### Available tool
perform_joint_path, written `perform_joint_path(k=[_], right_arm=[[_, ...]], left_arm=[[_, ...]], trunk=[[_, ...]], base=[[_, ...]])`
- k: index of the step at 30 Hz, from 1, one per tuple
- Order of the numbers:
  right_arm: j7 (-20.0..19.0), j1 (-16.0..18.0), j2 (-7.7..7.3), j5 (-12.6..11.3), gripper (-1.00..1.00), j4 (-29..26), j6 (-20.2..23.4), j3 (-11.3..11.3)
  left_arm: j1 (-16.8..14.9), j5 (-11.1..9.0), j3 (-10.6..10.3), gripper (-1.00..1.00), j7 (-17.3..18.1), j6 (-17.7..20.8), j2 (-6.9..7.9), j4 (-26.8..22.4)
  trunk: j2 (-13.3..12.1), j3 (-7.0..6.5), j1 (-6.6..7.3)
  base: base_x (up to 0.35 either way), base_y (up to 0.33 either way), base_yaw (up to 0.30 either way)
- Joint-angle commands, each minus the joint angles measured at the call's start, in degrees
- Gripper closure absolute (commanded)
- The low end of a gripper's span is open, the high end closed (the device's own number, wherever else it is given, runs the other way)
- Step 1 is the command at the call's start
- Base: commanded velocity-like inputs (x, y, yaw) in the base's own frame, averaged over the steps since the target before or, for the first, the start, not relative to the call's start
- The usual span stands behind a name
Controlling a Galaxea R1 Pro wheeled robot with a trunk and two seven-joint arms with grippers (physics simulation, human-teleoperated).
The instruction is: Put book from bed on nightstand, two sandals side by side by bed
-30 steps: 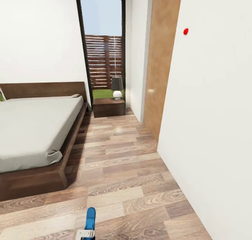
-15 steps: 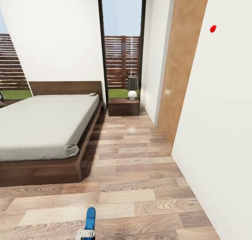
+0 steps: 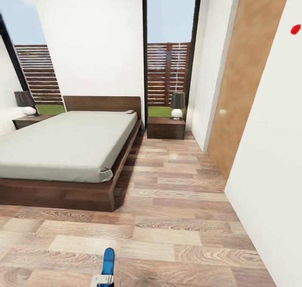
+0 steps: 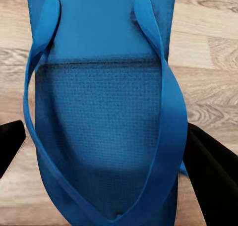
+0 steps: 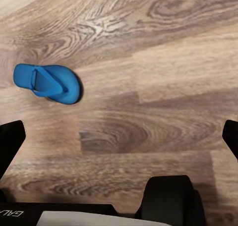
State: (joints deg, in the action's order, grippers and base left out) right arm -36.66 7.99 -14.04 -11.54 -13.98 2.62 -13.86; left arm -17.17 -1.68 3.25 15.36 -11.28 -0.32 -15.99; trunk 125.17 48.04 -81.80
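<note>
Wood-plank floor [image 3: 176, 220] lies clear beside the bed [image 3: 71, 144]; left claw [image 4: 106, 151] clamps a sandal [image 4: 99, 137].

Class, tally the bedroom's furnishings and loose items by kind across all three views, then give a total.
Beds: 1
Nightstands: 2
Lamps: 2
Sandals: 2
Books: 1
Total: 8

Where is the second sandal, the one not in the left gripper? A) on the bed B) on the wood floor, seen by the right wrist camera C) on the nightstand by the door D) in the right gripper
B: the right wrist view shows a blue sandal lying alone on the floor planks, apart from the right gripper, whose fingers are spread with nothing between them.
</note>
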Motion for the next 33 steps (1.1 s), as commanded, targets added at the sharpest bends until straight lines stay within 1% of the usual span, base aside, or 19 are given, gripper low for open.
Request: perform_joint_path(k=[1,7,13,16,33], right_arm=[[-0.26,0.01,-0.01,-0.41,-1.0,0.0,0.28,-0.11],[-0.26,0.01,-0.02,-0.41,-1.0,0.0,0.26,-0.11],[-0.26,0.01,-0.02,-0.41,-1.0,0.0,0.27,-0.11],[-0.26,0.01,-0.02,-0.41,-1.0,0.0,0.27,-0.11],[-0.26,0.01,-0.02,-0.42,-1.0,0.0,0.28,-0.11]], left_arm=[[-0.05,-0.16,0.35,1.0,0.46,-0.06,-0.03,0.08],[-0.05,-0.16,0.35,1.0,0.46,-0.06,-0.03,0.08],[-0.05,-0.16,0.35,1.0,0.46,-0.06,-0.03,0.08],[-0.05,-0.16,0.35,1.0,0.46,-0.06,-0.03,0.08],[-0.05,-0.16,0.35,1.0,0.46,-0.06,-0.03,0.08]], trunk=[[0.02,0.05,0.01],[0.02,0.05,0.01],[0.02,0.05,0.01],[0.02,0.05,0.01],[0.02,0.05,0.01]], base=[[0.0,0.0,0.289],[-0.017,0.0,0.288],[-0.21,0.0,0.241],[-0.092,0.0,0.189],[-0.011,0.0,0.276]])
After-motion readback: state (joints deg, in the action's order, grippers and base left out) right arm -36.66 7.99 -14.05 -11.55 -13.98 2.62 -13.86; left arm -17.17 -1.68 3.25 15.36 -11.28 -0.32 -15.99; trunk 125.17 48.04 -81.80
